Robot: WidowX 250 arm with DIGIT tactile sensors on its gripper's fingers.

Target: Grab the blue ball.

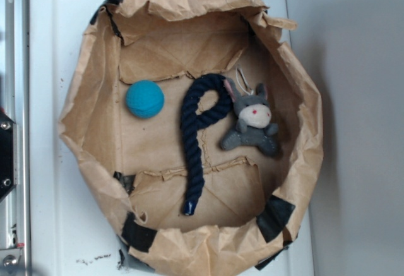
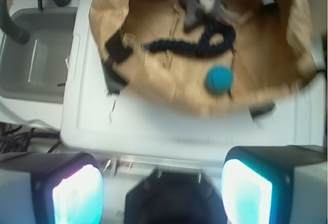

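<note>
One blue ball [image 1: 144,98] (in bag [image 1: 95,99])

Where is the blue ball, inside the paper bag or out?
Inside: the blue ball rests on the paper bag floor, ringed by rolled-down walls.

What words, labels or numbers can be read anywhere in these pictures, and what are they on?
None can be read in either view.
The brown paper bag shows no print.
The blue ball, the dark navy rope and the grey plush donkey carry no visible lettering or tag.
The white surface has only dark scuff marks, not writing.
The wrist view is too blurred for any fine print.
</note>
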